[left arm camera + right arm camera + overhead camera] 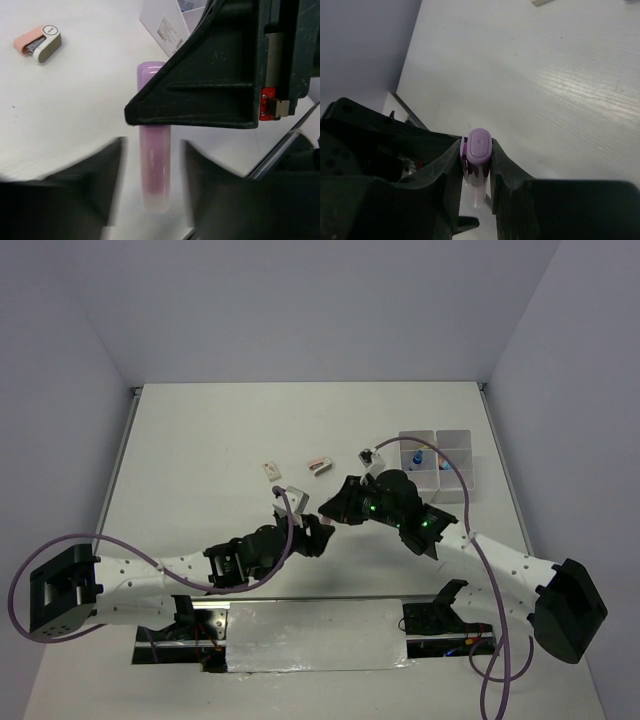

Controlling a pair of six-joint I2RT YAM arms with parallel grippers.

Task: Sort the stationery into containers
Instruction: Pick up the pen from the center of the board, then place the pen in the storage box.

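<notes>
One purple marker (155,175), lettering unreadable

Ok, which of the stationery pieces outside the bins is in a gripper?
The purple marker, clamped between the right gripper's fingers. The pink-and-white piece and the small white piece lie loose on the table.

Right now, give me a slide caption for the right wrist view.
Right pincer clamped on a purple marker, its rounded end facing the camera, white table beyond.
</notes>
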